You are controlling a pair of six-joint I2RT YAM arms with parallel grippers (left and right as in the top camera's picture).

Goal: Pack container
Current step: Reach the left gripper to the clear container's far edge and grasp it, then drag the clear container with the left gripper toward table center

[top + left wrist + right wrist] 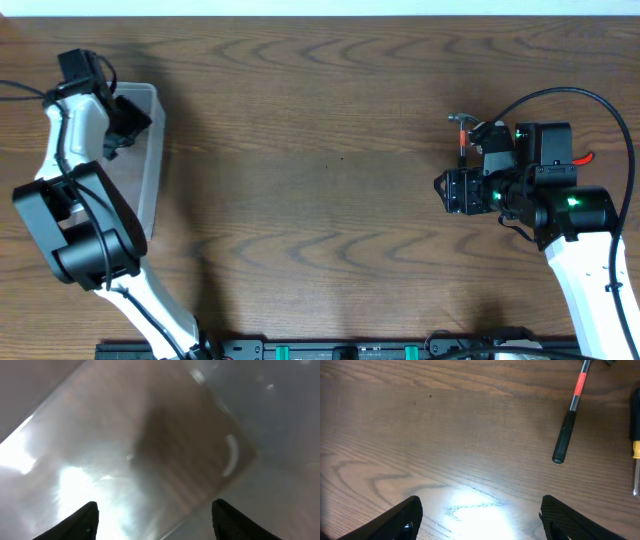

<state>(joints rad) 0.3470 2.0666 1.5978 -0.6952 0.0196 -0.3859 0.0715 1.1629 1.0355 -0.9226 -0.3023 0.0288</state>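
Container [150,175] of clear plastic, rounded corners, on grained wooden table [320,120].

wooden table [445,435] | black-handled tool [564,440] | yellow-banded tool [635,455] beside it

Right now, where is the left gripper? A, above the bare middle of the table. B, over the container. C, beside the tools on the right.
B: in the overhead view the left gripper is above the container at the table's left end, and its own wrist camera looks down onto clear plastic.
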